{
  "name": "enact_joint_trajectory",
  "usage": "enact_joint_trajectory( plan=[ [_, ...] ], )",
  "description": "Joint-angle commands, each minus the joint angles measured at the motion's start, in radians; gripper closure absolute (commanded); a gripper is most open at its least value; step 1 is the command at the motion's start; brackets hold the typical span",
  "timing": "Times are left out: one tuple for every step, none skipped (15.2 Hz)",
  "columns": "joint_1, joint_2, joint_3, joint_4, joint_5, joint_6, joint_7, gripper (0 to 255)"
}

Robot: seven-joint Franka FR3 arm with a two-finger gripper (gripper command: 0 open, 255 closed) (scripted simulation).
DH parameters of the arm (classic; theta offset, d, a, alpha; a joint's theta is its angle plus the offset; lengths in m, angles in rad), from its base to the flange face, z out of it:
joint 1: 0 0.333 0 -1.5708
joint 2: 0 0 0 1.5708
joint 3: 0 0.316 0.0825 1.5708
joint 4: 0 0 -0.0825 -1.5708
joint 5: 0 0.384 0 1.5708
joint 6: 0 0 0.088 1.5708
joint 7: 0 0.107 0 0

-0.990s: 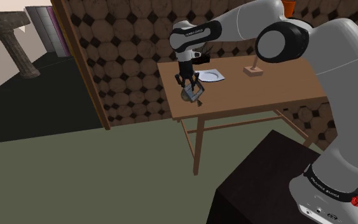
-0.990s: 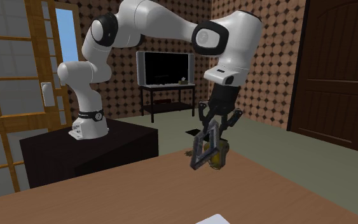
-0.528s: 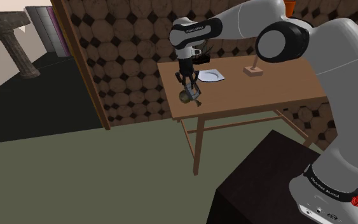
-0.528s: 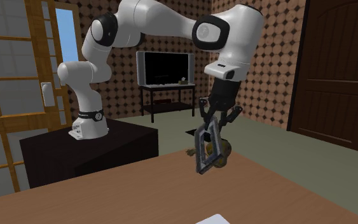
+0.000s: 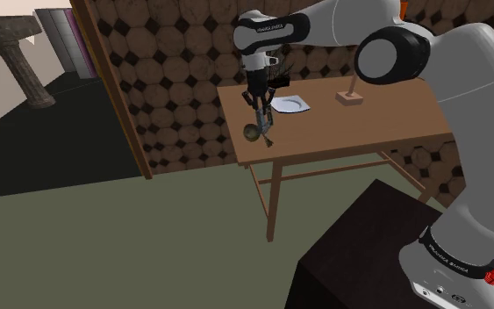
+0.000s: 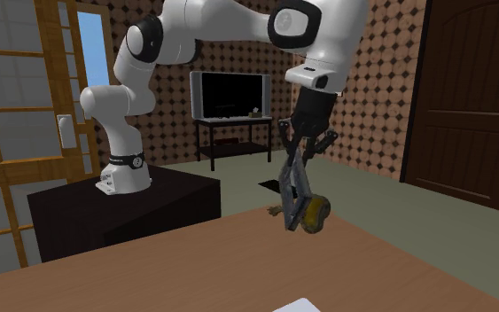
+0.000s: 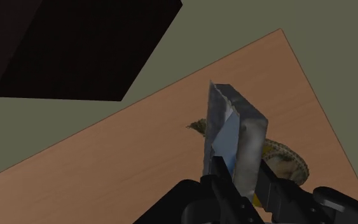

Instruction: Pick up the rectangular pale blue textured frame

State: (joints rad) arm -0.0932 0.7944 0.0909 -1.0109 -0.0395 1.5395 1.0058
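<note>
Tool clamped on pale blue frame, long axis hanging approx. straight below, apparently clear of tabletop.

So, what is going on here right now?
The white arm's end effector is shut on the pale blue-grey frame. It grips one edge, so the frame hangs downward, apparently clear of the wooden table. A mottled yellowish object lies on the table close beside the frame's lower end.
</note>
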Motion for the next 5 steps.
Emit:
enact_joint_trajectory(
  plan=[
    [0.002,0.005,0.0,0.039,0.0,-0.034,0.0,255],
    [0.003,0.005,0.0,0.053,0.0,-0.048,0.0,255],
    [0.003,0.007,0.0,0.069,0.0,-0.062,0.0,255],
    [0.003,0.007,0.0,0.071,0.0,-0.065,0.0,255],
    [0.003,0.007,0.0,0.071,0.0,-0.064,0.0,255]
  ],
)
